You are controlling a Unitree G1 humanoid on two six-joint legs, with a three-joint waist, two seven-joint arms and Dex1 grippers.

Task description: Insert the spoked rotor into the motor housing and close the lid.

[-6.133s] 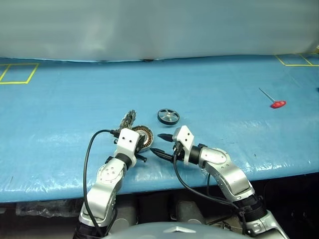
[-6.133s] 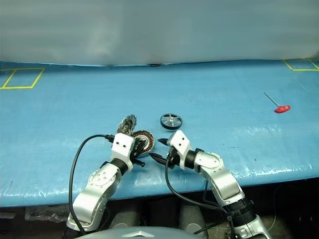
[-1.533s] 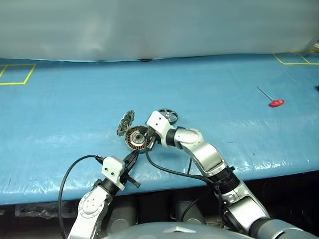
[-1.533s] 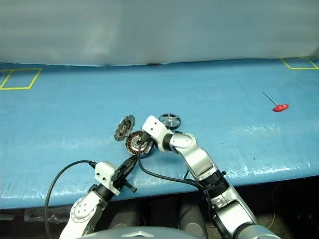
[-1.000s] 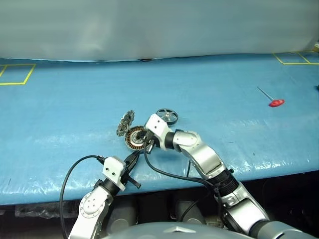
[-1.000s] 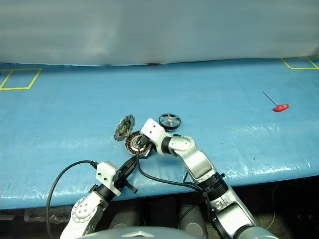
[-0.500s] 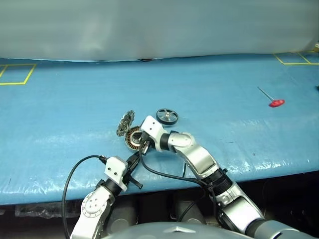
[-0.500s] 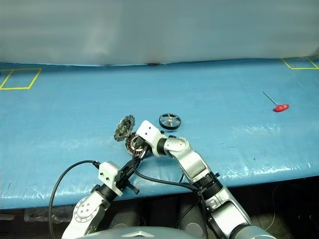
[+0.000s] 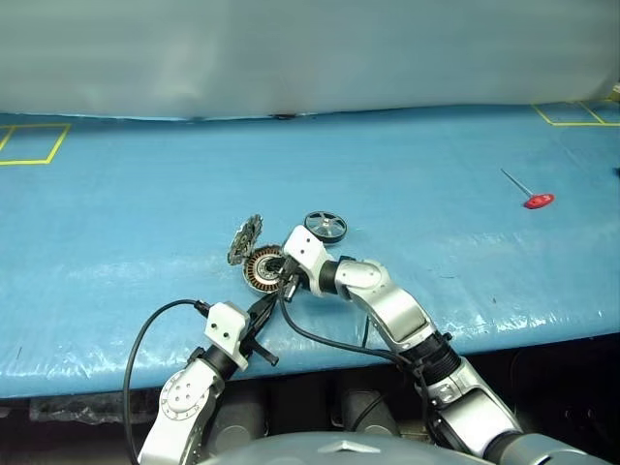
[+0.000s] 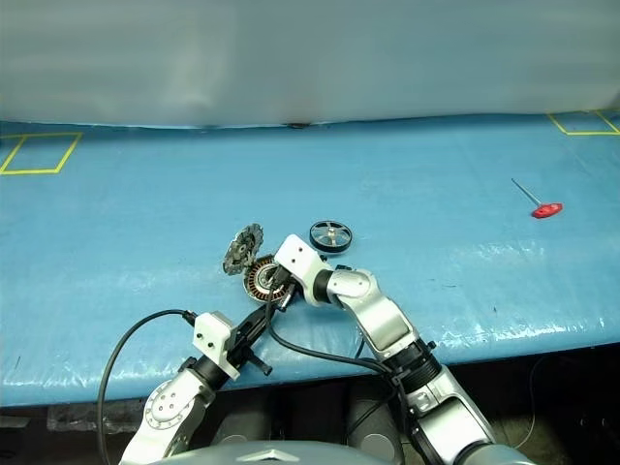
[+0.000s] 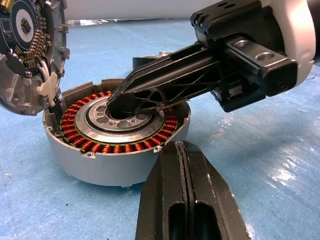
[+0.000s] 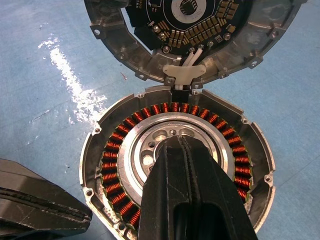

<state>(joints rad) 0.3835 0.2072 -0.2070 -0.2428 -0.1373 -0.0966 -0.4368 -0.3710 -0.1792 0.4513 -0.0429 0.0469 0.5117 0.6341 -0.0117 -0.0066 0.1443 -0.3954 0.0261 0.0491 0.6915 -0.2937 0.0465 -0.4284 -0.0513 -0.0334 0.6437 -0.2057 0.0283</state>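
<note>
Left gripper (image 9: 263, 312): lower left of centre in the left eye view, near the table's front edge; fingers pressed together, holding nothing, just short of the housing.
Right gripper (image 9: 288, 282): at frame centre, fingers pressed together with nothing between them; in the left wrist view the tips dip into the housing's silvery centre, apparently touching it.
Housing (image 9: 262, 266): just left of centre on the blue table (image 9: 116, 223), open side up, copper ring bare, nothing seated inside.
Lid (image 9: 244, 238): upper left of the housing, standing tilted on its edge against the housing's rim, joined to it by white wires; its inner face shows a circuit board.
Rotor (image 9: 325, 226): just above centre, flat on the table, near the housing but apart from it, untouched.
Red tool (image 9: 539, 201): far upper right, well apart.
Progress: my judgement is that neither step is done; the rotor is yet to be picked up and seated, and the lid yet to be swung shut.
</note>
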